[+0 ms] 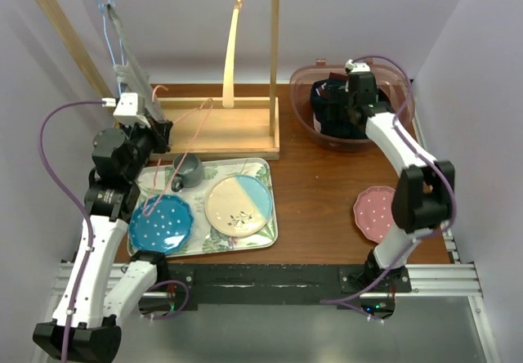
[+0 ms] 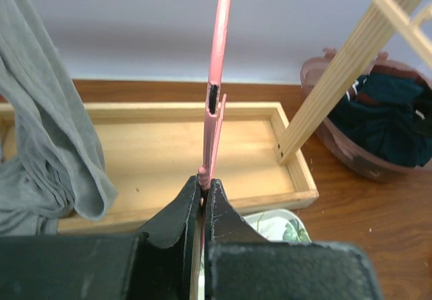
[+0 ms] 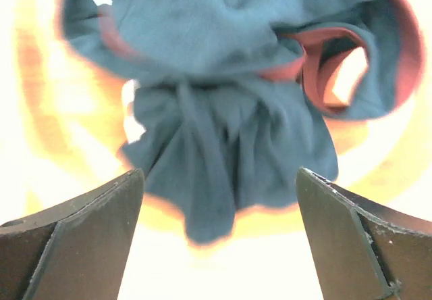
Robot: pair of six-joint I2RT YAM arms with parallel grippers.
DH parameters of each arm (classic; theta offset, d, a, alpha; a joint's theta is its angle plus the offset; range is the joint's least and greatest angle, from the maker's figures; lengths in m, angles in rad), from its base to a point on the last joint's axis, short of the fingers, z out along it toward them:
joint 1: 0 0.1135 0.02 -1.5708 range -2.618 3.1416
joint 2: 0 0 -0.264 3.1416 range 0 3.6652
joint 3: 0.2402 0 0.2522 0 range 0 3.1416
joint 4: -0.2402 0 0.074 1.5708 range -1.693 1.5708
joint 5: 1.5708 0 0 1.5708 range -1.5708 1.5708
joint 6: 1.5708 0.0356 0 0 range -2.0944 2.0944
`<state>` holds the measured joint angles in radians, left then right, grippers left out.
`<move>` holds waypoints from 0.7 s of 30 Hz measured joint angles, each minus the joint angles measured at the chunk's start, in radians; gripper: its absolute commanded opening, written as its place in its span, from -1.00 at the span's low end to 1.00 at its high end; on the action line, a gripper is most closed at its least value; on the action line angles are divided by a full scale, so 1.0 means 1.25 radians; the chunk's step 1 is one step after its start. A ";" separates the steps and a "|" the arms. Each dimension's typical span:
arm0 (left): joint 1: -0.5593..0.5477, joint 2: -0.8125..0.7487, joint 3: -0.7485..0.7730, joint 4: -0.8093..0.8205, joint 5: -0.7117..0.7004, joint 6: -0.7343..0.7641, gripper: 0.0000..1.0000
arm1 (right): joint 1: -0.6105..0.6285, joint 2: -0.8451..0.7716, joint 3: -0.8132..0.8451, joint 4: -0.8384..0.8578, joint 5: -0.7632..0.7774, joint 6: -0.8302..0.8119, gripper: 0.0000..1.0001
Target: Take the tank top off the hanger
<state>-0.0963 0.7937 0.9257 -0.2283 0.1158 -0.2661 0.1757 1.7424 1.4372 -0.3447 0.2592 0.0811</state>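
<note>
The right gripper (image 3: 219, 178) stands wide open and empty just above the dark teal tank top (image 3: 223, 124). The top lies crumpled in the pinkish tub (image 1: 304, 78), apparently clear of the pink hanger (image 2: 217, 63), which the left gripper (image 2: 204, 190) clamps. The top looks light and limp, so a bunched fold or the red-trimmed strap should pinch best.

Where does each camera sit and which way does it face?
Top external: above and behind, looking down on the table; both arms show.
Left wrist: wrist-mounted, looks along the left tool, shut on the pink hanger.
Right wrist: wrist-mounted, looks down past the open right tool at the tank top.
All three show that tank top.
</note>
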 measured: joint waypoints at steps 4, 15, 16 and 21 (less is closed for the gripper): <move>0.000 0.069 0.121 -0.023 -0.014 0.013 -1.00 | 0.011 -0.212 -0.094 -0.031 -0.038 0.032 0.97; 0.000 0.262 0.341 -0.032 -0.052 0.043 -1.00 | 0.125 -0.606 -0.368 0.013 -0.200 0.130 0.97; 0.000 0.281 0.367 -0.032 -0.065 0.045 -1.00 | 0.137 -0.608 -0.376 0.014 -0.204 0.136 0.97; 0.000 0.376 0.506 -0.036 -0.096 0.069 -1.00 | 0.161 -0.611 -0.394 0.016 -0.221 0.154 0.97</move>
<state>-0.0967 1.2636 1.5581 -0.2729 -0.0048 -0.1799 0.3767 0.9791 0.9451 -0.3248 -0.0174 0.2729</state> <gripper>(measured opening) 0.043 0.986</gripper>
